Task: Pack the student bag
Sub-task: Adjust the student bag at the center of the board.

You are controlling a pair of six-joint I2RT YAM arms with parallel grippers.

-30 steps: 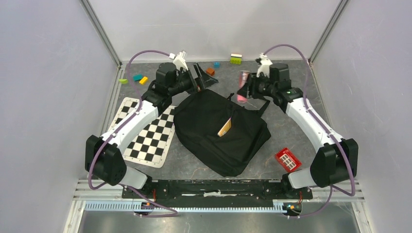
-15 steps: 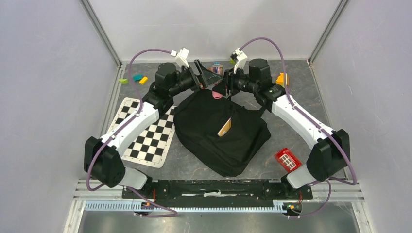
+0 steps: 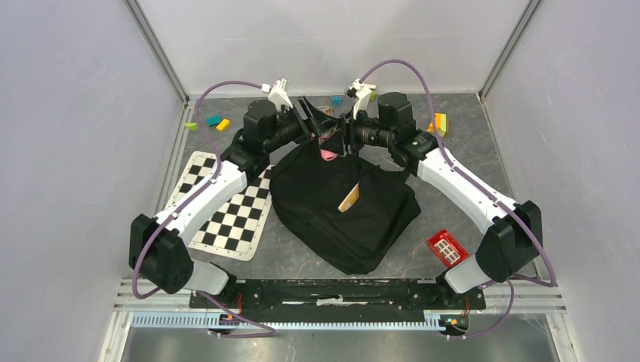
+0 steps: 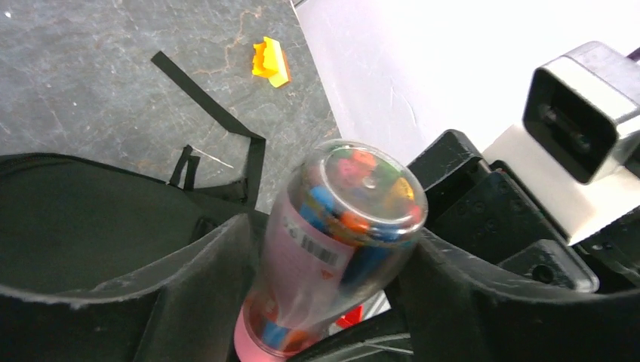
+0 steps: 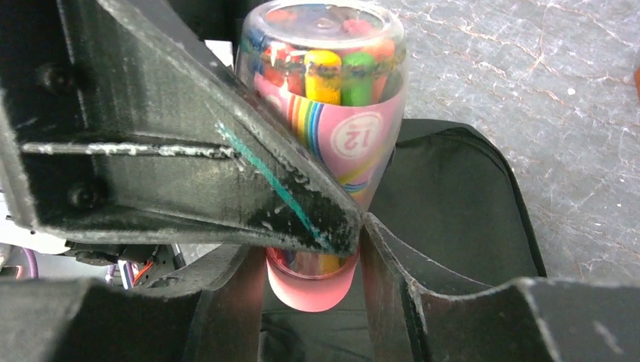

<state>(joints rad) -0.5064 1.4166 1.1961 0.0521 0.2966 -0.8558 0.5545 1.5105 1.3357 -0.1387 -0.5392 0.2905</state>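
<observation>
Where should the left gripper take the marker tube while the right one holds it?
On the wide clear body of the marker tube, next to its flat end: left gripper across it, fingers on opposite sides of the round wall, coming from the left. The right gripper clamps the narrower pink end, leaving only that fatter part free.

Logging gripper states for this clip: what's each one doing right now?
Left gripper: jaws around the marker tube, grip cannot be told.
Right gripper: closed, holding the marker tube.
</observation>
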